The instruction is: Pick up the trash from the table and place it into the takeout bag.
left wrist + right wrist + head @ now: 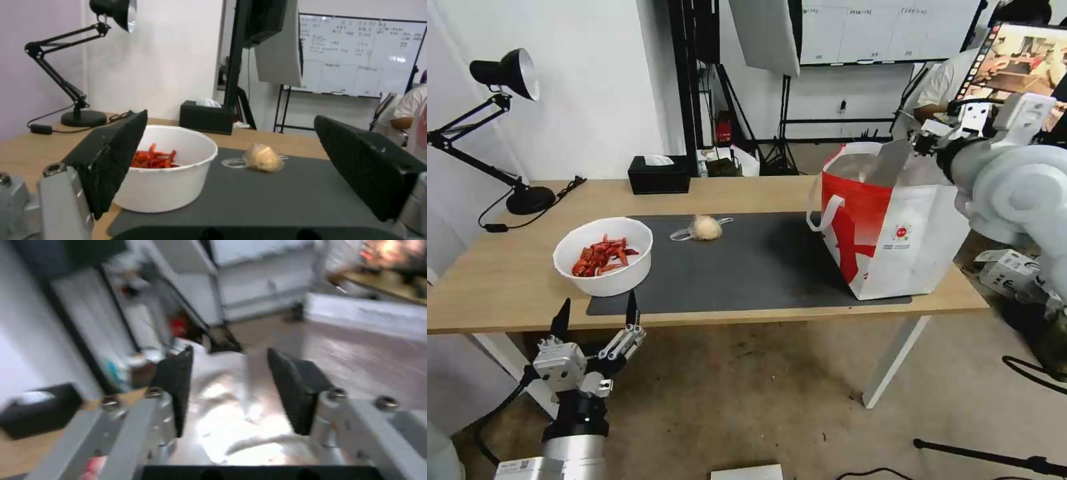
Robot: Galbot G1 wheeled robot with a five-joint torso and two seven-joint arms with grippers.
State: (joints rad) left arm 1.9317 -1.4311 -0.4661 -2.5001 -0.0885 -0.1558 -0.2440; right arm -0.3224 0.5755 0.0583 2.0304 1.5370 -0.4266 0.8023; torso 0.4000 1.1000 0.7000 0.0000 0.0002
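On the left end of the dark mat (747, 267) stands a white bowl of red shells (602, 257) (164, 173). A clear wrap around a yellowish lump (707, 227) (263, 158) lies farther back on the mat. At the right end of the light-wood table (507, 293) the red-and-white takeout bag (887, 227) stands open. My left gripper (598, 303) (230, 116) hangs open, just off the table's front edge, in front of the bowl. Over the bag's far right rim my right gripper (924, 141) (229, 351) is open and empty, with the foil lining (231, 426) beneath it.
A black tissue box (659, 175) (206, 116) sits at the table's back edge. A black desk lamp (514, 133) stands on the back left corner with its cable trailing. Stands and a whiteboard fill the room behind.
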